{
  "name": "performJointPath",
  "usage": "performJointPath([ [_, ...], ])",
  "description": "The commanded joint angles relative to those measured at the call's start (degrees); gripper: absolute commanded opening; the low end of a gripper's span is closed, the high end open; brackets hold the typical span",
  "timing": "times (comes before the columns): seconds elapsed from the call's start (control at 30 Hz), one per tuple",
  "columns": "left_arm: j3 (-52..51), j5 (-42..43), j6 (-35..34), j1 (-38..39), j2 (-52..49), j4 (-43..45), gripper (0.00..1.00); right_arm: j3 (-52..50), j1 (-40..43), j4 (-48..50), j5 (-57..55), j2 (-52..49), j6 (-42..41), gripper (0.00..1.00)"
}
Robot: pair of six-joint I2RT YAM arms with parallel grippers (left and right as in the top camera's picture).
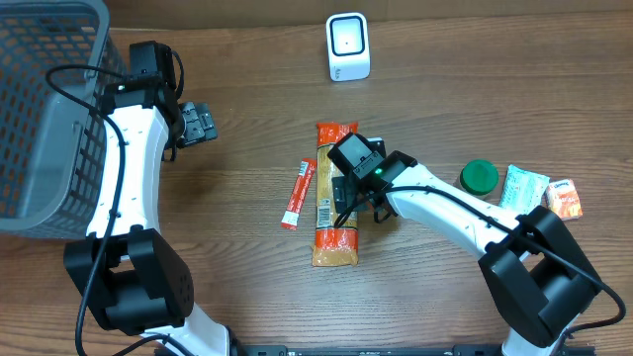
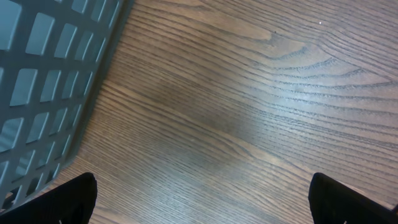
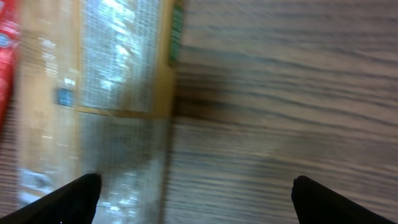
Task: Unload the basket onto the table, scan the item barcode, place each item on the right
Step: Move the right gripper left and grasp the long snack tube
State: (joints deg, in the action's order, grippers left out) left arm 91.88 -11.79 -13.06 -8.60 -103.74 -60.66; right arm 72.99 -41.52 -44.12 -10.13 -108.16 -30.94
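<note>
Overhead: the right gripper (image 1: pixel 348 196) sits right above the long orange pasta packet (image 1: pixel 334 232). A red sachet (image 1: pixel 298 195) lies just beside it and the white scanner (image 1: pixel 348 46) is well beyond its tip. The left gripper (image 1: pixel 198 124) hangs over bare table (image 1: pixel 247 89), next to the grey basket (image 1: pixel 40 99).

Left wrist: fingers (image 2: pixel 68 202) spread all the way, only wood between them, basket wall off to one side.

Right wrist: blurry, but the jaws are wide apart and gripping nothing. The packet is under one finger (image 3: pixel 71 199), with bare wood under the other.
</note>
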Motion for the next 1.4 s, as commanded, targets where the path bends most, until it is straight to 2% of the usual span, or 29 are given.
performJointPath([
  [0.0,1.0,0.3,0.6,0.4,0.5,0.0,1.0,-0.3,0.4,-0.6,-1.9,0.7,-0.3,1.0],
  [0.13,1.0,0.3,0.6,0.4,0.5,0.0,1.0,-0.3,0.4,-0.1,-0.9,0.7,-0.3,1.0],
  [0.23,1.0,0.3,0.6,0.4,0.5,0.0,1.0,-0.3,0.4,3.4,5.0,0.7,2.9,1.0],
  [0.33,1.0,0.3,0.6,0.4,0.5,0.0,1.0,-0.3,0.4,7.8,9.1,0.7,2.6,1.0],
  [0.57,1.0,0.3,0.6,0.4,0.5,0.0,1.0,-0.2,0.2,14.0,9.0,-0.8,2.0,1.0],
  [0.9,1.0,0.3,0.6,0.4,0.5,0.0,1.0,0.1,-0.7,15.7,8.9,-7.7,4.1,1.0],
  [1.07,1.0,0.3,0.6,0.4,0.5,0.0,1.0,2.1,-1.4,11.7,7.5,-7.7,4.4,1.0],
  [1.27,1.0,0.3,0.6,0.4,0.5,0.0,1.0,7.8,0.9,-2.4,1.0,-7.6,4.4,1.0],
  [1.37,1.0,0.3,0.6,0.4,0.5,0.0,1.0,7.9,1.7,-6.3,-0.5,-7.6,4.4,1.0],
])
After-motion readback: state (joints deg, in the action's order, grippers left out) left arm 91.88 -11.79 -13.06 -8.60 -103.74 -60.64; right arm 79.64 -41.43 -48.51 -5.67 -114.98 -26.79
